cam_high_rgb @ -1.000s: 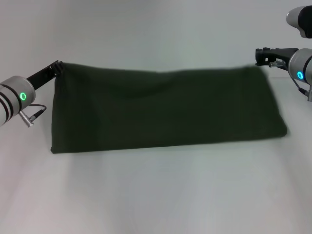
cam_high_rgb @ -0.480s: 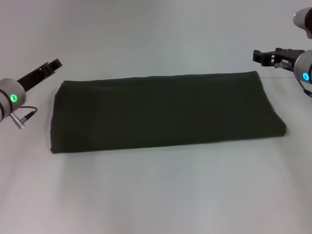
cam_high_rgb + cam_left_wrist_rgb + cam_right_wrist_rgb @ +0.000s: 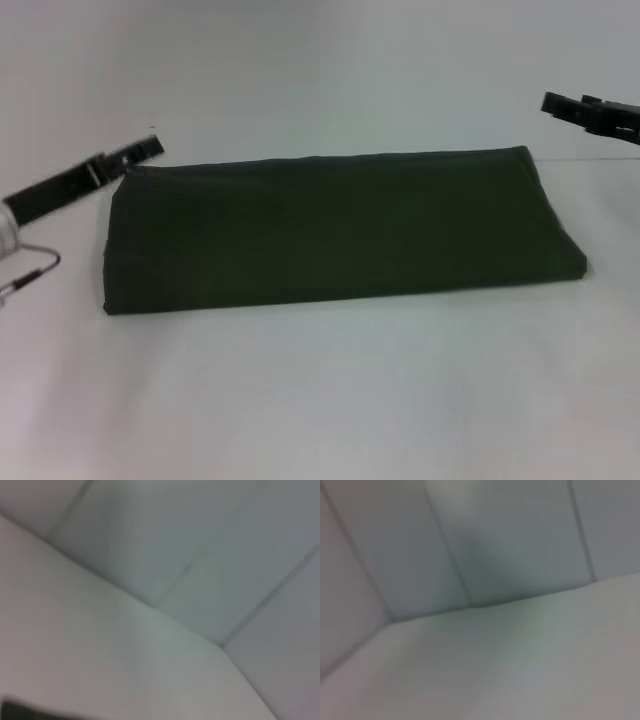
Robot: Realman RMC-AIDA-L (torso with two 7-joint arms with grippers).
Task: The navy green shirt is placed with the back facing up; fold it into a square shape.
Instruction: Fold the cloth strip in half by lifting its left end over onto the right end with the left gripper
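Observation:
The navy green shirt (image 3: pixel 340 230) lies flat on the white table, folded into a long band that runs left to right. My left gripper (image 3: pixel 150 148) hovers just off the band's far left corner, open and holding nothing. My right gripper (image 3: pixel 556 103) is raised above and beyond the far right corner, open and empty, clear of the cloth. A dark sliver (image 3: pixel 20 711) shows in the left wrist view; I cannot tell what it is. The right wrist view shows only pale surfaces.
The white table (image 3: pixel 330 400) stretches in front of the shirt and behind it. A pale wall with seams fills the upper part of both wrist views. Nothing else is in view.
One second ago both grippers held the band's far edge lifted. They let go, the edge dropped flat, and both grippers moved up and away from the corners.

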